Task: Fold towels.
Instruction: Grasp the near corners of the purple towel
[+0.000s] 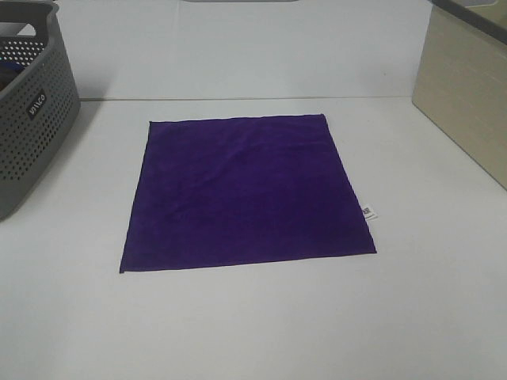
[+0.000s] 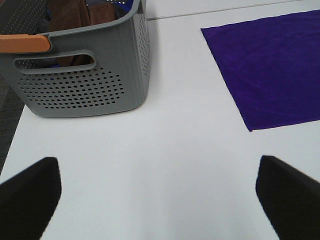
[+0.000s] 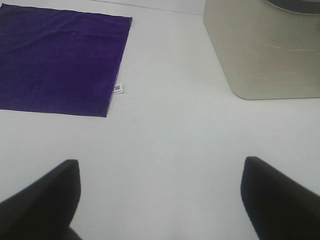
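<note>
A deep purple towel (image 1: pixel 245 192) lies spread flat and unfolded in the middle of the white table, with a small white tag (image 1: pixel 368 211) on its right edge. It also shows in the left wrist view (image 2: pixel 272 70) and in the right wrist view (image 3: pixel 57 57), where the tag (image 3: pixel 118 89) is visible. Neither gripper appears in the exterior high view. My left gripper (image 2: pixel 160 197) is open and empty over bare table, short of the towel's near left corner. My right gripper (image 3: pixel 160 195) is open and empty over bare table, short of the towel's near right corner.
A grey perforated basket (image 1: pixel 28 103) stands at the table's far left; in the left wrist view the basket (image 2: pixel 85 80) holds brown cloth and has an orange handle. A beige box (image 1: pixel 467 87) stands at the far right and shows in the right wrist view (image 3: pixel 265 50).
</note>
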